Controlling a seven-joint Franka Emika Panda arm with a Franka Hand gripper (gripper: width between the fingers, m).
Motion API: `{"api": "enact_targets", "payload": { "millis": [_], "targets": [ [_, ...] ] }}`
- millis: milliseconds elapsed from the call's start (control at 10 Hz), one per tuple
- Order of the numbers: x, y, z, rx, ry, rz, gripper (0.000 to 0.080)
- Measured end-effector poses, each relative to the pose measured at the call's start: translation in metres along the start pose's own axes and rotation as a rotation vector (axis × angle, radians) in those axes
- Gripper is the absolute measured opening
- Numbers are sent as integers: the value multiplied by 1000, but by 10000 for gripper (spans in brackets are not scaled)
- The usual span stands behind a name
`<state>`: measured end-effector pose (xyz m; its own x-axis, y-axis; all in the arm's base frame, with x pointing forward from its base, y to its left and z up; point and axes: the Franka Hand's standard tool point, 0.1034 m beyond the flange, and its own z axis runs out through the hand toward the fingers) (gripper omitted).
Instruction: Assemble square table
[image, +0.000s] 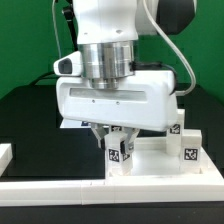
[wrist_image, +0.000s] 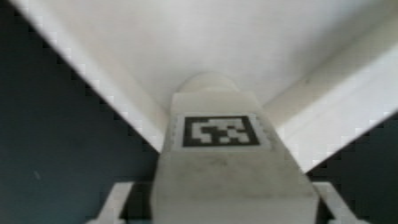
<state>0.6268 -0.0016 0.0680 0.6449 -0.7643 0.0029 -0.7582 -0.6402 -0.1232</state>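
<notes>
Arm's mostly glossy white plastic shells, with a ribbed silver metal ring (image: 105, 60) at the wrist in the frame's upper middle. Below it sits a wide boxy white hand housing (image: 118, 104) with rounded edges and a thin seam line. Dark black joint section (image: 176, 14) upper right, black cable (image: 62, 28) upper left. Small pale fingers (image: 104, 134) poke out underneath.

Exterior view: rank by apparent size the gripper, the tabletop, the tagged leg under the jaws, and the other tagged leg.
1. Gripper, nearest the camera, so likely exaggerated.
2. Tabletop, partly hidden.
3/4. Leg under the jaws and the other leg: look alike, no ranking.
</notes>
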Motion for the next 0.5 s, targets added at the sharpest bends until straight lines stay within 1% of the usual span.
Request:
{"api": "enact_targets", "payload": {
  "millis": [100, 200, 300, 500],
  "targets": [
    [-2, 0, 0, 11, -30, 208, 289],
    [-2, 1, 0, 25, -48, 322, 290],
    [-3, 1, 1, 24, -49, 328, 291],
    [-3, 1, 1, 22, -51, 444, 291]
  ]
}}
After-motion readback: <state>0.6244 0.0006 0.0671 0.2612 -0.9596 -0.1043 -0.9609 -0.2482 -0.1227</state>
